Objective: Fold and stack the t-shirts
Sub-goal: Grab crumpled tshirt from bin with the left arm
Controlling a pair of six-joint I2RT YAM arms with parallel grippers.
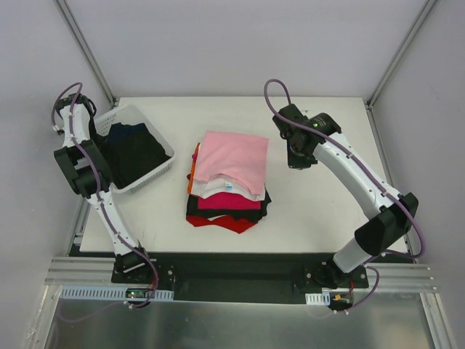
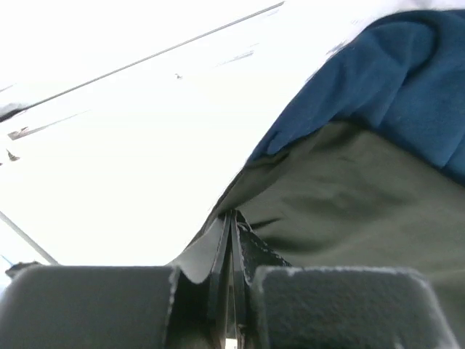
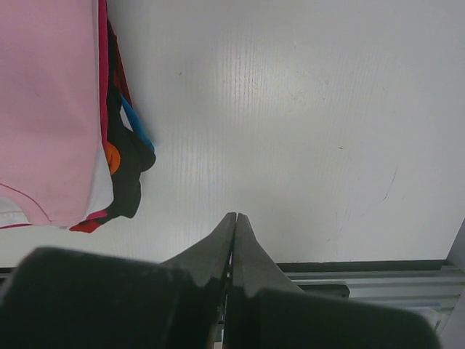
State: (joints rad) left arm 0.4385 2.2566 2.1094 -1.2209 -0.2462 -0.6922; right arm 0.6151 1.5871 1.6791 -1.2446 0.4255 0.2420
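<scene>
Folded t-shirts form a stack [image 1: 229,196] mid-surface [image 1: 320,211], a pink t-shirt [image 1: 234,160] on top. A black t-shirt [image 1: 134,156] and a navy t-shirt [image 2: 407,87] wait in the basket [image 1: 127,115]. The left pincer [image 2: 231,217], closed, noses the black cloth's edge. The right pincer [image 3: 235,218], closed and empty, hangs beside the stack. The next move is likely to open, grip and lift 1 shirt out.

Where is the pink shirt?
In the top view, the pink t-shirt lies on top of the stack of folded shirts in the middle of the table, right of the white basket.
</scene>
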